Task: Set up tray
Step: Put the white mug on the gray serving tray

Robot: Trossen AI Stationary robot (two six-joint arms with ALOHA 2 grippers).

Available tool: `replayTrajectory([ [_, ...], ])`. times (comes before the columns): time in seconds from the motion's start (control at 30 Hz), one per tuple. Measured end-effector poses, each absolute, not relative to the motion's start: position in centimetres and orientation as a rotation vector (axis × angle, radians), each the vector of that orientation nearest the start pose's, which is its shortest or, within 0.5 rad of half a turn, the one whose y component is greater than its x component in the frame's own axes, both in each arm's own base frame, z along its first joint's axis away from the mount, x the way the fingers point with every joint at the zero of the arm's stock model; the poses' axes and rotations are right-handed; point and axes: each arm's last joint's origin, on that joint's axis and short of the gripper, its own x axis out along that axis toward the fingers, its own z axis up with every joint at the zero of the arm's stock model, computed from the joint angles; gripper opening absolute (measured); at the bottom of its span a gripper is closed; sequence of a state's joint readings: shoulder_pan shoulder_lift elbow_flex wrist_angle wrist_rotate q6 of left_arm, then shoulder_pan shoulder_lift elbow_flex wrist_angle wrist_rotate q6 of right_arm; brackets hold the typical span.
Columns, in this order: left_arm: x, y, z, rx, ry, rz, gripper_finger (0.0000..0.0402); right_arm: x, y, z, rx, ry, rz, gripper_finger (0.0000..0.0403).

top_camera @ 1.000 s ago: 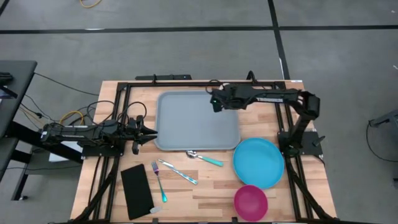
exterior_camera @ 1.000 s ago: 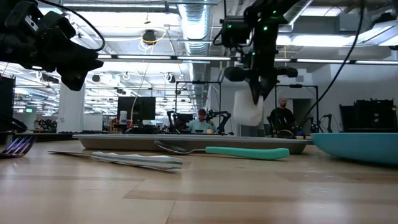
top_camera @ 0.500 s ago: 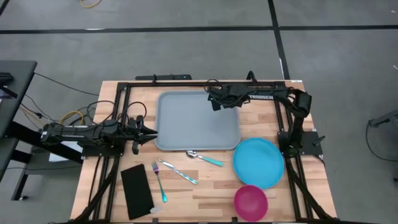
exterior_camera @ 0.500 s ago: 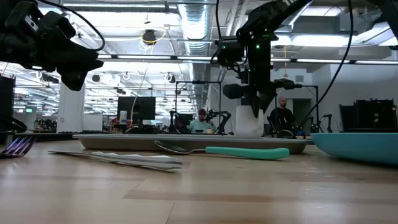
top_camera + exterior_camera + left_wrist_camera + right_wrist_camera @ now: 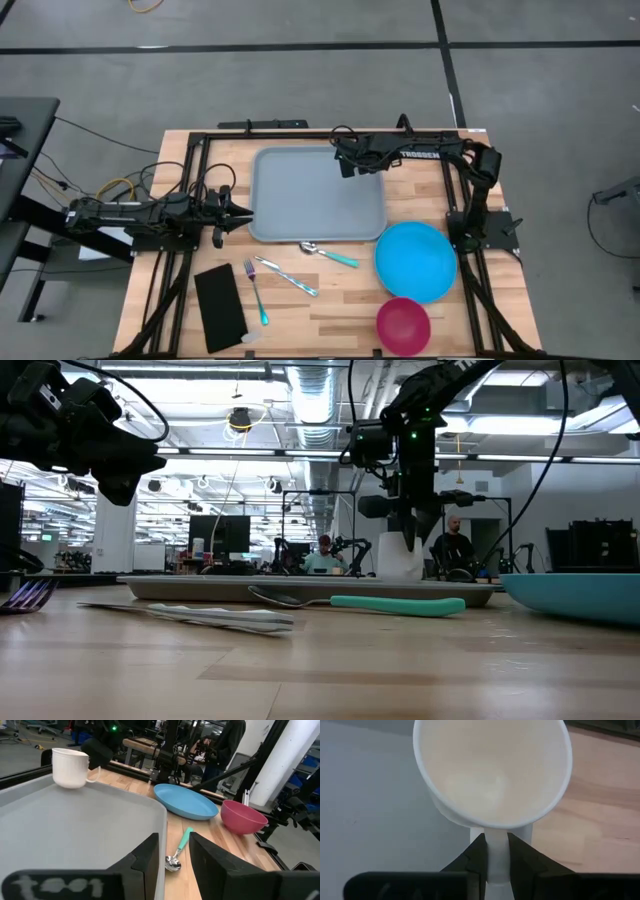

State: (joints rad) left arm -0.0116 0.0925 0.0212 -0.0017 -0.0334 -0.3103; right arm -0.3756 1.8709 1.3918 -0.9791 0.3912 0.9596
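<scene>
**A:** Wooden table (image 5: 330,310) is lying under everything in the high view. How far is the task going?

**B:** It is only starting, I think. The tray (image 5: 315,195) is sitting in the far middle of the table, and the right gripper (image 5: 345,165) is reaching over its far right corner. The blue plate (image 5: 415,260), the pink bowl (image 5: 403,323), the spoon (image 5: 328,253), the knife (image 5: 288,277), the fork (image 5: 255,292) and the black napkin (image 5: 219,306) are all lying outside the tray, so they are waiting.

**A:** And the low view?

**B:** The white mug (image 5: 400,556) is standing upright on the tray, as far as I can judge, with the right gripper just above it.

**A:** What is the left wrist view showing?

**B:** The left gripper (image 5: 172,862) is waiting beside the left edge of the tray, its fingers apart and holding nothing. The mug is resting on the far part of the tray surface.

**A:** And the right wrist view?

**B:** The right fingers are pressing together on the handle of the mug, so the cup is not yet released. By my judgement, one thing is nearly placed and six are remaining.
</scene>
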Motion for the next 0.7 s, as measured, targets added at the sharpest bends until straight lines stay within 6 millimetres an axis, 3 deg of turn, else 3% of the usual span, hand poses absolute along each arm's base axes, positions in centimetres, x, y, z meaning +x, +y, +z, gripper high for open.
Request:
replayTrajectory([
  [0.7, 10.2, 0.0, 16.3, -0.309, 0.069, 0.033, 0.0095, 32.4, -13.4, 18.9, 0.716, 1.054, -1.264, 0.0053],
])
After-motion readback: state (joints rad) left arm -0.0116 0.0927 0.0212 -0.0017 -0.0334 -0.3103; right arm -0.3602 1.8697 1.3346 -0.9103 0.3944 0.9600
